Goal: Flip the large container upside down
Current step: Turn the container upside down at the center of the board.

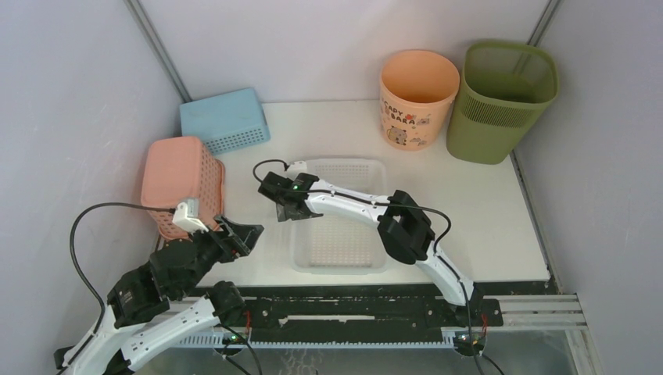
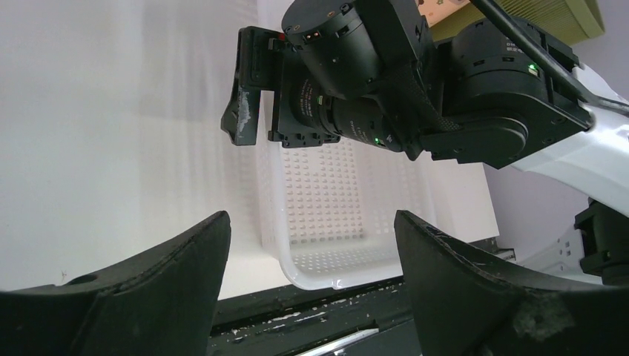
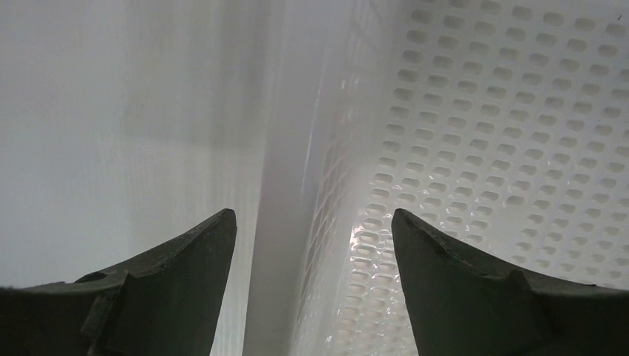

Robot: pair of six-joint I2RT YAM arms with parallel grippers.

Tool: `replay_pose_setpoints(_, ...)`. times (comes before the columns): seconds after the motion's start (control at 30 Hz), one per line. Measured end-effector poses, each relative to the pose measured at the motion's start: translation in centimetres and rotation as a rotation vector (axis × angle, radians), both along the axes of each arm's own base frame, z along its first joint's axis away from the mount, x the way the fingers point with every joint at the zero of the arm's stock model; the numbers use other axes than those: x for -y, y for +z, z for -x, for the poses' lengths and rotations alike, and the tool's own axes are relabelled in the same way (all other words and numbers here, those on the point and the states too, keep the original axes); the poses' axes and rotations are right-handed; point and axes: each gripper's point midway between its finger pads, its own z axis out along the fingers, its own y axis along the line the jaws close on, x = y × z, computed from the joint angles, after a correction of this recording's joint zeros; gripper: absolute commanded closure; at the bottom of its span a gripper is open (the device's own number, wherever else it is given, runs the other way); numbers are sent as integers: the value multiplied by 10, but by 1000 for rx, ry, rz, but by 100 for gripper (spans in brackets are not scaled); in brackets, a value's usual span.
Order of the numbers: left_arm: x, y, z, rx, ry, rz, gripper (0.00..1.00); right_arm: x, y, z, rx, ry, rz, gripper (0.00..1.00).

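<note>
A tall olive-green bin with a mesh upper band stands upright with its mouth up in the back right corner. A strip of it shows in the left wrist view. My right gripper is open over the left rim of the large container, a white perforated tray, far from the bin. In the right wrist view the right gripper has one jaw on each side of the tray's wall and holds nothing. My left gripper is open and empty near the front left, facing the tray.
A round peach bucket with cartoon print stands just left of the bin. A pink basket lies upside down at the left, and a blue basket lies behind it. Walls close in on the left, back and right.
</note>
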Motion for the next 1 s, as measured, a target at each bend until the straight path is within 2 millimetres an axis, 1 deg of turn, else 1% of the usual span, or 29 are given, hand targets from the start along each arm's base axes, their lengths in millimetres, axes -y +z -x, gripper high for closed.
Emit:
replay_pose_setpoints(0.3, 0, 0, 0, -1, 0, -2, 14, 4, -3, -2, 9, -9, 22, 32)
replay_pose_setpoints(0.5, 1, -1, -1, -5, 0, -7, 14, 1, 1, -3, 14, -6, 9, 42)
replay_pose_setpoints(0.7, 3, -2, -2, -11, 0, -14, 14, 0, 2, -3, 14, -3, 6, 49)
replay_pose_setpoints(0.77, 3, -2, -2, -11, 0, -14, 14, 0, 2, -3, 12, -3, 5, 54)
replay_pose_setpoints(0.9, 3, -2, -2, -11, 0, -14, 14, 0, 2, -2, 7, 0, 8, 68)
replay_pose_setpoints(0.97, 3, -2, -2, -11, 0, -14, 14, 4, 3, -1, 6, -1, 26, 79)
replay_pose_setpoints(1.0, 3, -2, -2, -11, 0, -14, 14, 7, 3, -1, 8, 0, 38, 88)
